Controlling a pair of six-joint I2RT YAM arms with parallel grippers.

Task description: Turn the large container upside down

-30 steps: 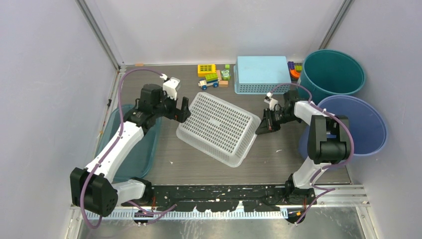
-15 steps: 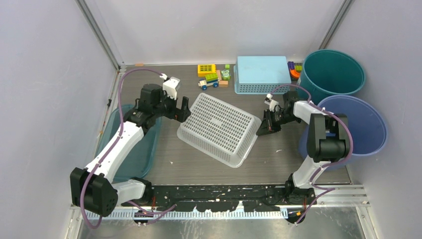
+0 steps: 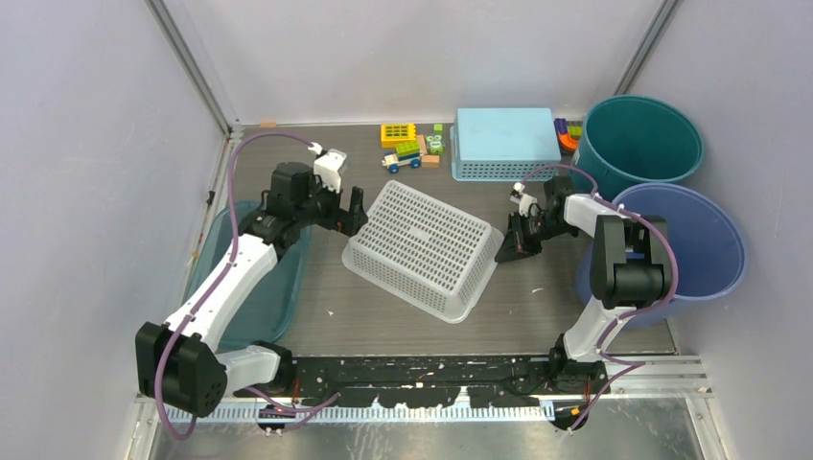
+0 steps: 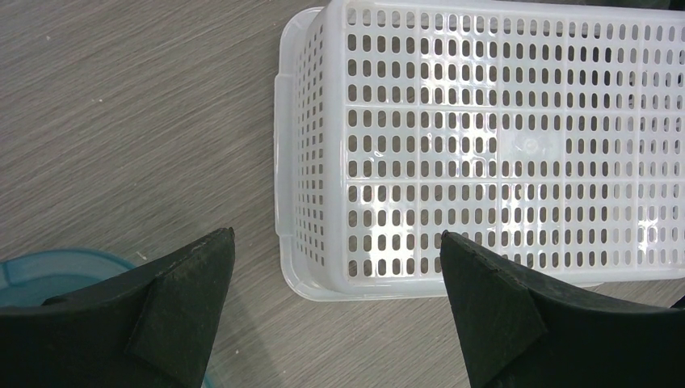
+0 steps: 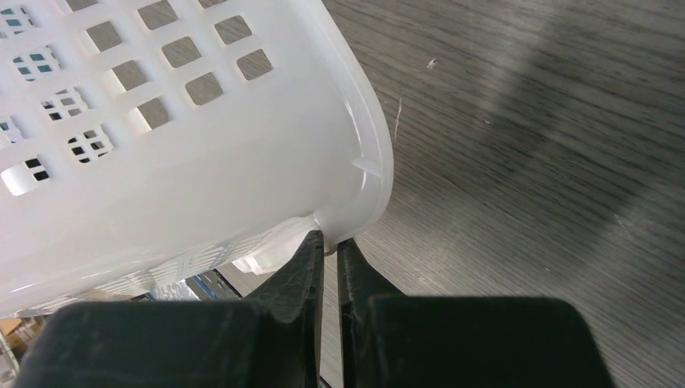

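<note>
The large container is a white perforated basket [image 3: 422,247] lying bottom-up on the table, its slotted base filling the left wrist view [image 4: 501,145]. My right gripper [image 3: 500,254] is at the basket's right corner. In the right wrist view that gripper [image 5: 330,238] is shut, with the basket's rim [image 5: 367,174] pinched at its fingertips. My left gripper [image 3: 351,216] hovers wide open over the basket's left corner. Nothing is between its fingers [image 4: 335,233], and the near corner of the rim lies below them.
A teal tub [image 3: 283,292] sits under the left arm and shows at the corner of the left wrist view [image 4: 48,267]. A light blue basket [image 3: 505,142] and toy blocks [image 3: 407,146] stand at the back. A teal bucket [image 3: 640,139] and a blue bucket [image 3: 695,240] are on the right.
The basket has shifted slightly to the right and settled a little flatter, with the right gripper still on its rim. The left arm has barely moved.
</note>
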